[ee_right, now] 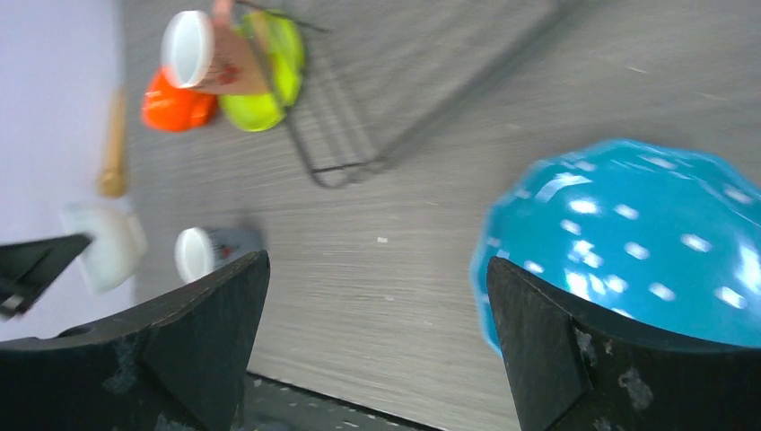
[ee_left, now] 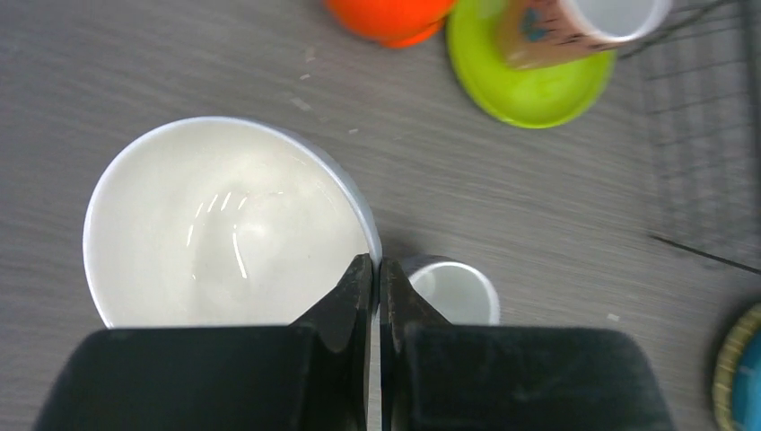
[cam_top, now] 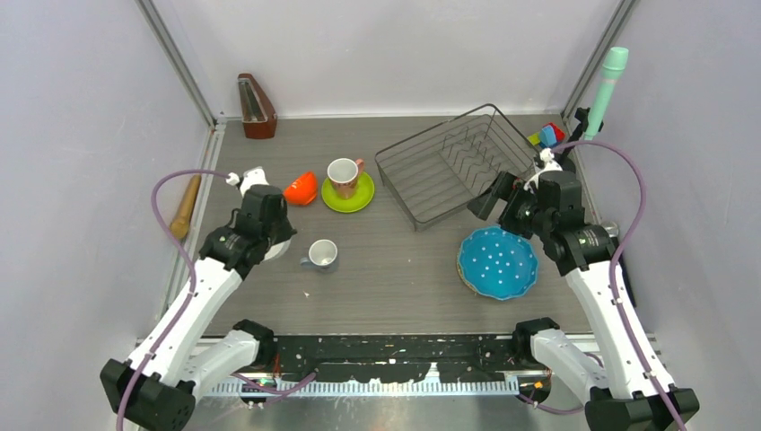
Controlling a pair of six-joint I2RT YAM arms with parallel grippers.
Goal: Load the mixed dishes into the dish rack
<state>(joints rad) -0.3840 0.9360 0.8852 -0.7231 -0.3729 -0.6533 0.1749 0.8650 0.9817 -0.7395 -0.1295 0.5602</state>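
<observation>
My left gripper (cam_top: 272,235) is shut on the right rim of the white bowl (ee_left: 224,224), one finger inside and one outside; I cannot tell whether the bowl is off the table. The small pale grey mug (cam_top: 321,254) lies just right of it (ee_left: 458,292). The orange bowl (cam_top: 302,188) sits beside the lime-green plate (cam_top: 359,199), which carries the pink mug (cam_top: 344,175). The black wire dish rack (cam_top: 453,162) stands at the back right. My right gripper (ee_right: 377,260) is open and empty, above the table just left of the blue dotted plate (ee_right: 628,233), near the rack's front corner.
A brown wooden metronome-like object (cam_top: 256,106) stands at the back left. A wooden rolling pin (cam_top: 186,206) lies along the left edge. A teal cylinder (cam_top: 608,90) and coloured blocks (cam_top: 547,135) sit in the back right corner. Walls close in both sides.
</observation>
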